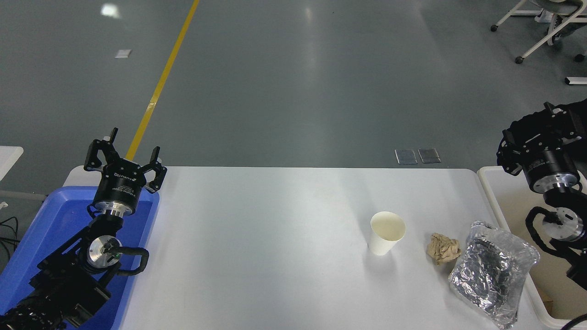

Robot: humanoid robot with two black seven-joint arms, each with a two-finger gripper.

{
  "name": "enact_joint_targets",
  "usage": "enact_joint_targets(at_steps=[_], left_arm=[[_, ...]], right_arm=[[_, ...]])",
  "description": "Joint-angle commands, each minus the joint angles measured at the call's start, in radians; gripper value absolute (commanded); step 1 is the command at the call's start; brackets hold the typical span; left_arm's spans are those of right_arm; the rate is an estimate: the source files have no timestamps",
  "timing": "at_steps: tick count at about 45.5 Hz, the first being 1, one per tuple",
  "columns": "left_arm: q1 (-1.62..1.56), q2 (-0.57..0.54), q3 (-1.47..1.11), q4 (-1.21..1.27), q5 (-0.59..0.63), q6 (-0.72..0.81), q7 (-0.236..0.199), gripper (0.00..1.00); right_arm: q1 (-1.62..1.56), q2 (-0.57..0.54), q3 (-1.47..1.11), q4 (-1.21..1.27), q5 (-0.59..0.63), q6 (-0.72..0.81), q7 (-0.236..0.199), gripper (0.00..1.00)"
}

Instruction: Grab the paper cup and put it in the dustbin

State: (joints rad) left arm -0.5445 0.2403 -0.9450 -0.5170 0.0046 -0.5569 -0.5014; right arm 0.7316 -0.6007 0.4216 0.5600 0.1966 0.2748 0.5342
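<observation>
Between table centre and crumpled paper ball (443, 248), upright paper cup (387, 233): approach with right gripper (513, 149), finger state not discernible, squeeze gently, carry to dustbin (489, 178); left gripper (124, 156) spread wide.

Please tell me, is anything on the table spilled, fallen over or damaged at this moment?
Nothing is spilled or tipped. The paper cup stands upright and looks empty. The cup, the crumpled paper ball and the crinkled foil bag look like litter; the bag lies beside the dustbin, at the table's right edge.
</observation>
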Motion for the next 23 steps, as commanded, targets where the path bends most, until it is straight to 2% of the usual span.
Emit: enact_joint_targets(at_steps=[1,5,14,18,23], left_arm=[[0.0,0.0,0.0,0.0,0.0,0.0,0.0,0.98],[0.0,0.0,0.0,0.0,0.0,0.0,0.0,0.98],[-0.002,0.0,0.0,0.0,0.0,0.0,0.001,0.98],[-0.002,0.0,0.0,-0.002,0.0,-0.002,0.001,0.98],[-0.002,0.0,0.0,0.0,0.0,-0.002,0.001,0.98]], right_arm=[[0.156,-0.05,-0.346,-0.006,0.038,-0.016,-0.023,1.0],[0.244,-0.068,-0.521,-0.006,0.105,-0.016,-0.097,1.0],[0.482,-0.076,-0.909,0.0,0.251,-0.016,-0.335,1.0],[0.59,-0.064,-1.072,0.008,0.25,-0.006,-0.393,1.0],[0.712,0.002,-1.3,0.011,0.244,-0.003,-0.407,1.0]])
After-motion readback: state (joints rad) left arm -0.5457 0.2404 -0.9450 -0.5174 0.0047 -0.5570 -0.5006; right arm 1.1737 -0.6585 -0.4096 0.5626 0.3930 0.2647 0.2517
